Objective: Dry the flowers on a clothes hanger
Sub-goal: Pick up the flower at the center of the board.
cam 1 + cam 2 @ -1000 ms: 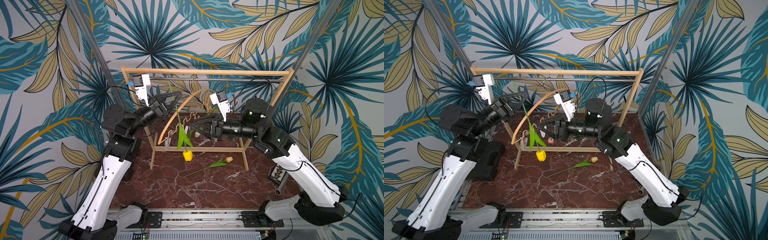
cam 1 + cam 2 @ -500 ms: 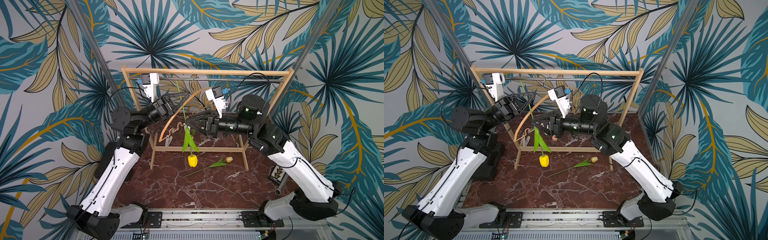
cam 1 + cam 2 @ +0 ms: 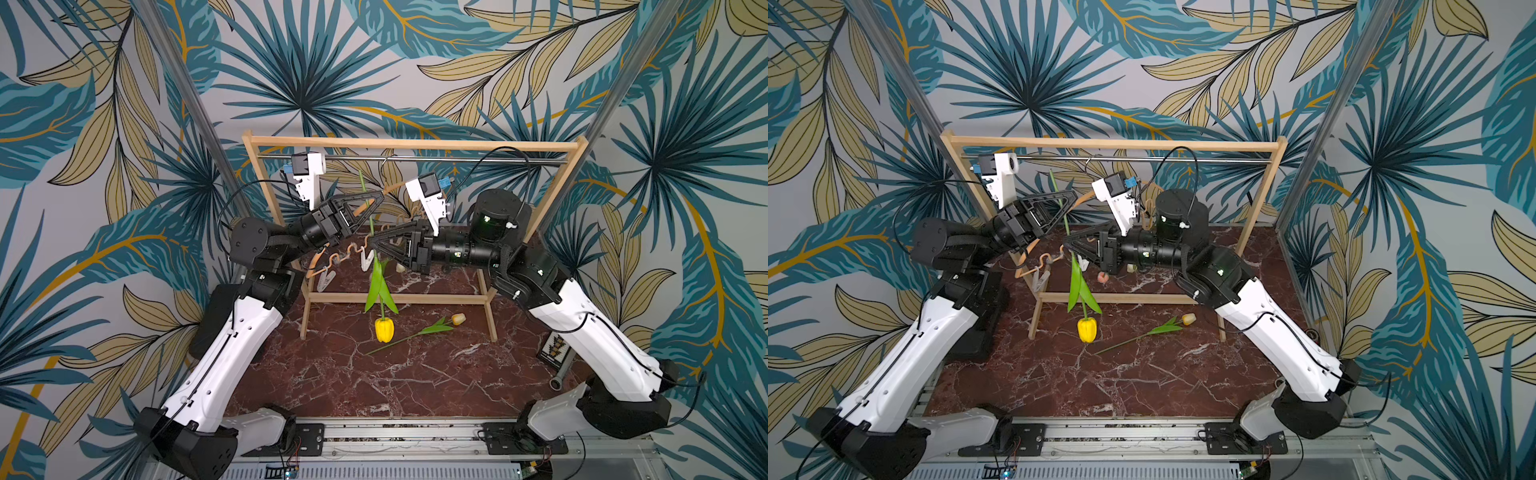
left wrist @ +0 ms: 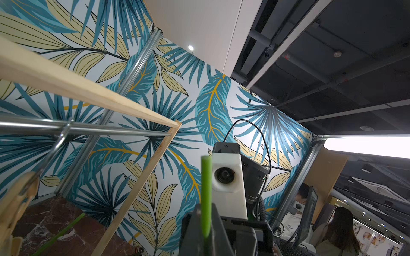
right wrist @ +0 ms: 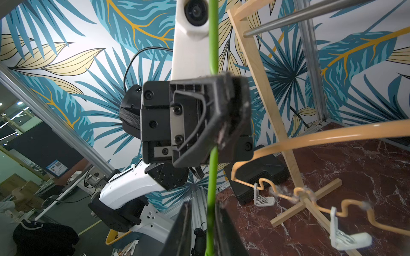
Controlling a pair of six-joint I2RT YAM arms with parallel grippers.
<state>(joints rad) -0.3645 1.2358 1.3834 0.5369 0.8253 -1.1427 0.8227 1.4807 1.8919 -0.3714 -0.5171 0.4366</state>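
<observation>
In a top view, my left gripper (image 3: 376, 198) is clenched on the stem of a yellow tulip (image 3: 384, 329), which hangs head down, bloom at six o'clock from the grip. My right gripper (image 3: 372, 244), also at six o'clock from the left, has narrow jaws around the same stem; I cannot tell whether they pinch it. The hanger (image 3: 332, 261) hangs just behind, stretching toward eight o'clock from my right gripper

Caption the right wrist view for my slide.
Left tool clamps a green tulip stem; clothes hanger with clothespins hangs beside.
</observation>
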